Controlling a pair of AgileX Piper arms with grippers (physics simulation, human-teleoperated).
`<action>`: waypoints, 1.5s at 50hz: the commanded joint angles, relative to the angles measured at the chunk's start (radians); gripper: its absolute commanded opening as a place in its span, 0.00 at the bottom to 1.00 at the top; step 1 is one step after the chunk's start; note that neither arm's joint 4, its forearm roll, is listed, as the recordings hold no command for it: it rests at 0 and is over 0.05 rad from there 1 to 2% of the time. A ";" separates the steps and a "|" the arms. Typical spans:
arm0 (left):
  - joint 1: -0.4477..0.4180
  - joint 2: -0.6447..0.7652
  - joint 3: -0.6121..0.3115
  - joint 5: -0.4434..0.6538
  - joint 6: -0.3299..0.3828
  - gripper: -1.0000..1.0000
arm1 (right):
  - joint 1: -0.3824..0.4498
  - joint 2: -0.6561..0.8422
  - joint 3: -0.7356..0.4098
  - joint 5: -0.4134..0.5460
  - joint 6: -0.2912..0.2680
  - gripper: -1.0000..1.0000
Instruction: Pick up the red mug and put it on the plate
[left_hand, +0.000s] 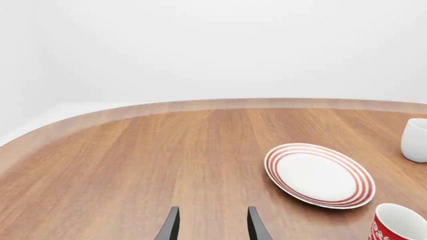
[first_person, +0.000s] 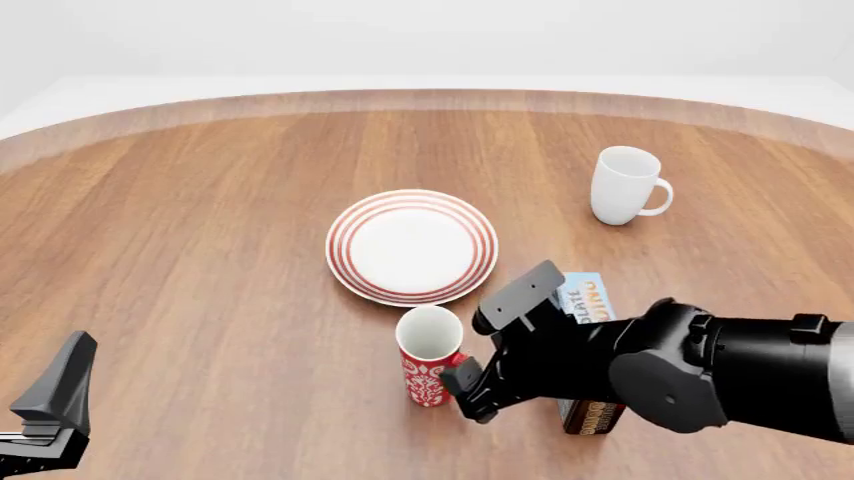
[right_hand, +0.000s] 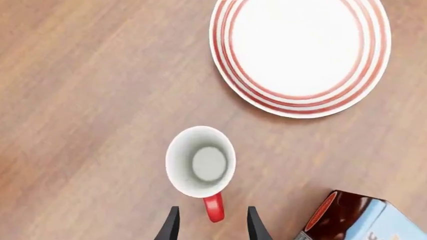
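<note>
The red mug (first_person: 430, 356) stands upright on the table just in front of the plate (first_person: 411, 246), which lies flat with nothing on it. From above, in the right wrist view, the mug (right_hand: 200, 161) shows its white inside, and its red handle (right_hand: 213, 207) points back between my right gripper's (right_hand: 212, 231) fingers. That gripper (first_person: 467, 386) is open, just to the right of the mug, gripping nothing. My left gripper (first_person: 60, 390) hovers open at the near left, far from the mug. The left wrist view shows the plate (left_hand: 319, 175) and the mug's rim (left_hand: 399, 225).
A plain white mug (first_person: 625, 186) stands at the far right, also visible as the white mug (left_hand: 415, 140). A blue and brown box (first_person: 585, 300) lies under my right arm, right of the red mug, and its end appears as the box (right_hand: 353, 218). The wooden table (first_person: 200, 220) has a curved far edge.
</note>
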 joint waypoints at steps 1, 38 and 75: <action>0.000 0.000 0.000 0.000 0.000 1.00 | -0.006 0.020 0.005 -0.021 0.000 1.00; 0.000 0.000 0.000 0.000 0.000 1.00 | 0.003 0.066 0.038 -0.076 0.020 1.00; 0.000 0.000 0.000 0.000 0.000 1.00 | -0.016 0.074 0.036 -0.094 -0.003 0.00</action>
